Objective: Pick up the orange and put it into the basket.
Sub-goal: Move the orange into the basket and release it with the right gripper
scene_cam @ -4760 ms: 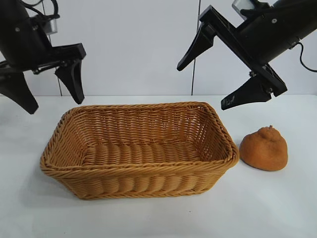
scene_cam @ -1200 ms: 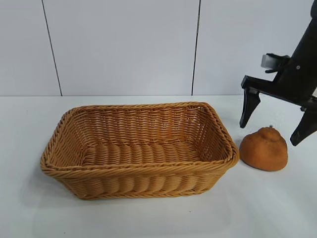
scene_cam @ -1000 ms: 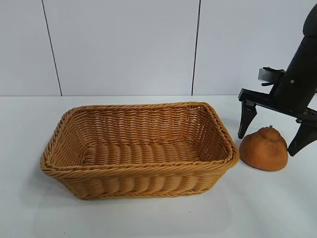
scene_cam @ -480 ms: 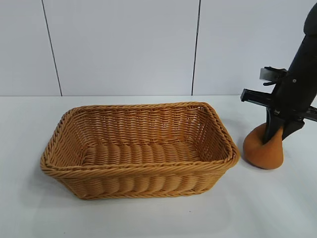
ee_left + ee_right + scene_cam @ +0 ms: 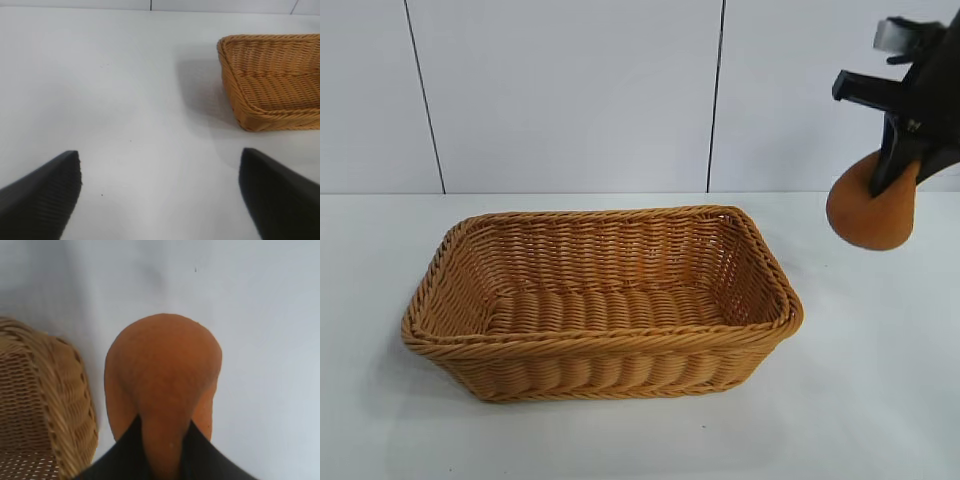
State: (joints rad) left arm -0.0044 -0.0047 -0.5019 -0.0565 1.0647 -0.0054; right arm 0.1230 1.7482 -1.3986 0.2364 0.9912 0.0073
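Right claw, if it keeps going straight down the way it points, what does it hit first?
Probably bare table. The right claw holds the orange in the air beside the basket, though depth is unclear.

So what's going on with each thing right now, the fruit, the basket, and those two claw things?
orange: pinched and squashed, lifted clear of the table, hanging to the right of the basket.
basket: upright on the table, nothing in it.
right gripper: shut on the orange, raised in the air.
left gripper: open, holding nothing, above bare table beside the basket.
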